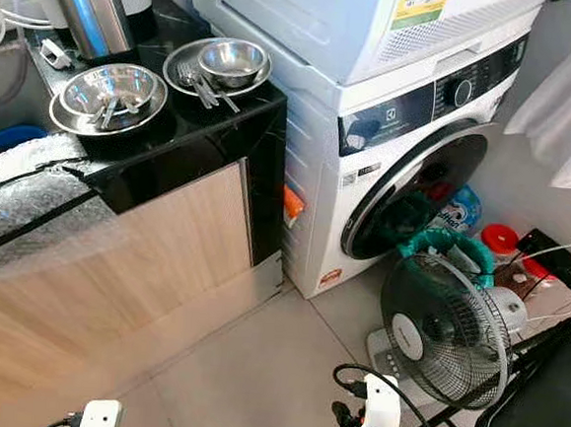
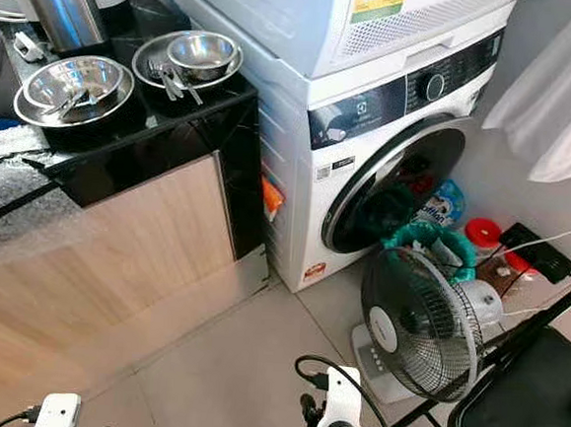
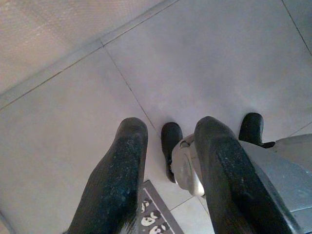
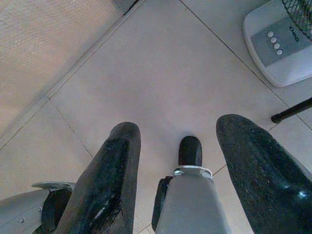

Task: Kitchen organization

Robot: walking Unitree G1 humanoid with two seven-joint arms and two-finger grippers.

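Note:
On the black counter (image 1: 188,137) stand two sets of steel dishes. The left steel bowl (image 1: 107,91) rests on a plate with cutlery in it. The right steel bowl (image 1: 230,61) sits on a plate beside several forks (image 1: 199,83). Both arms hang low, with the left wrist (image 1: 99,417) and right wrist (image 1: 380,419) at the bottom of the head view. My left gripper (image 3: 171,126) is open over bare floor tiles, and my right gripper (image 4: 179,127) is open above the tiles near the fan base (image 4: 280,44). Neither holds anything.
A white washing machine (image 1: 410,144) with its round door ajar stands right of the counter. A standing fan (image 1: 444,330), a black chair (image 1: 537,411) and a power strip (image 1: 554,256) crowd the floor at right. Bubble wrap (image 1: 20,193) covers the wooden cabinet at left.

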